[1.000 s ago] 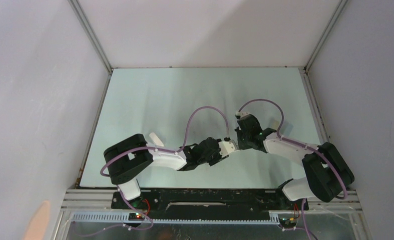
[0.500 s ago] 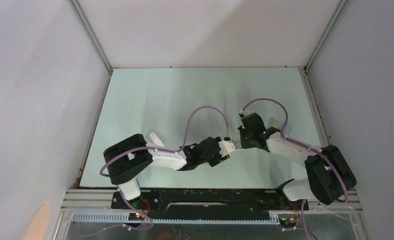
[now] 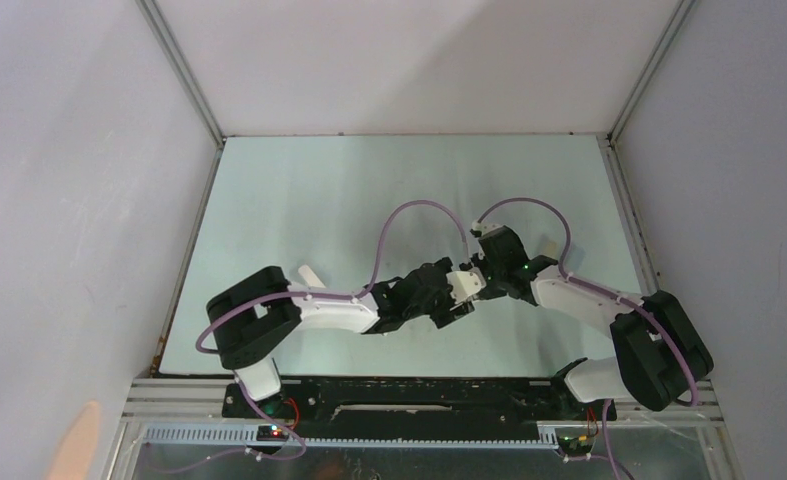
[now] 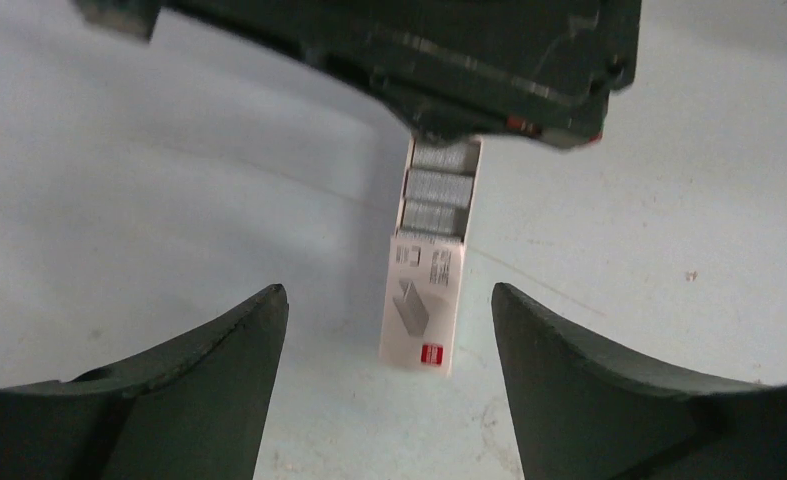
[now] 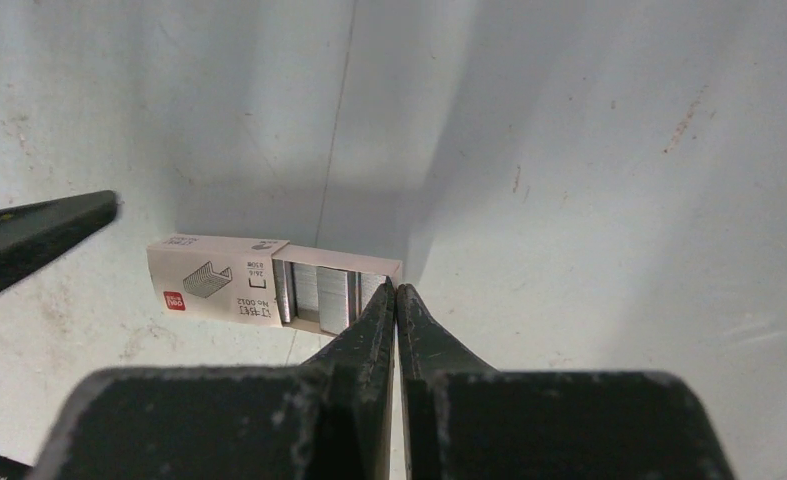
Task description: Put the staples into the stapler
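Note:
The staples box, white with a small red mark, lies flat on the pale table. Its tray of grey staples is slid partly out of the far end. It also shows in the right wrist view, box left and tray right. My right gripper is shut with its tips pinched at the tray's outer end wall. My left gripper is open, one finger on each side of the box's near end, not touching it. In the top view both grippers, left and right, meet mid-table and hide the box. No stapler shows.
A small pale block stands behind my left arm. Another small beige block stands behind my right arm. Grey walls close in the table on the left, right and far sides.
My left gripper has moved right and away from the base, up to the right gripper and around the box. The right gripper has hardly moved.

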Action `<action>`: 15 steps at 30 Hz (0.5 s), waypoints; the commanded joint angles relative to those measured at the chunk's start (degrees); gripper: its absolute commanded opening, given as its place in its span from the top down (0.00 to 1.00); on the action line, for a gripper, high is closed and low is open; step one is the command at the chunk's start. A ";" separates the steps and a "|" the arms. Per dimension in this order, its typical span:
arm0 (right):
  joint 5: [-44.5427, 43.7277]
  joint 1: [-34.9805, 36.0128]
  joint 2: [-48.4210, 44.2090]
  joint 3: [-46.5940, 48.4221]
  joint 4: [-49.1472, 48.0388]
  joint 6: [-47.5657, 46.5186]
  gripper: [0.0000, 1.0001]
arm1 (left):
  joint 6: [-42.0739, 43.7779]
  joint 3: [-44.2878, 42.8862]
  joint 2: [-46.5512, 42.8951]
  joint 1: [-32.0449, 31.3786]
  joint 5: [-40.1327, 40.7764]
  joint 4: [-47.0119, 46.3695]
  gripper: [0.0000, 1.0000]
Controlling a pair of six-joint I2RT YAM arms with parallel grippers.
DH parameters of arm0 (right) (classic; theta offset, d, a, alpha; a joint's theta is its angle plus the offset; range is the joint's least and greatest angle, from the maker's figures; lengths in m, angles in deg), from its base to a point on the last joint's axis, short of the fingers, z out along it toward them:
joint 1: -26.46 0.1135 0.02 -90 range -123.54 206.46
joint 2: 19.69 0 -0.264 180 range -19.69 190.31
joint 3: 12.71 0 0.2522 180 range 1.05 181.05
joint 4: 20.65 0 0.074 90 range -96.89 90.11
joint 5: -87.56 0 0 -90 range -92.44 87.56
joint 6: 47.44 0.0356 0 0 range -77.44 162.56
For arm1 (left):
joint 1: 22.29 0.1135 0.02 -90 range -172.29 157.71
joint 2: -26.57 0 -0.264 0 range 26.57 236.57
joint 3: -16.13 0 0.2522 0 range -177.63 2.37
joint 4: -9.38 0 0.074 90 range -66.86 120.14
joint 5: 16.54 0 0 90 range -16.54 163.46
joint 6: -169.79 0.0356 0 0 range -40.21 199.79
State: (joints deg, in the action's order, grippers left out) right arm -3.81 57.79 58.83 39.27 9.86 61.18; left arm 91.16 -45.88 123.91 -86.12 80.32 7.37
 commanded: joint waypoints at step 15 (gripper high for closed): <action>2.51 1.96 1.44 5.19 0.25 -2.05 0.96 | 2.23 -3.03 5.28 1.65 -3.68 0.72 0.28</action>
State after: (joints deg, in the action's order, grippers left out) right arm -1.58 59.17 59.62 42.11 9.99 60.08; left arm 92.89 -48.74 129.57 -85.66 77.34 9.19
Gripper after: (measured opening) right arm 0.041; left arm 0.737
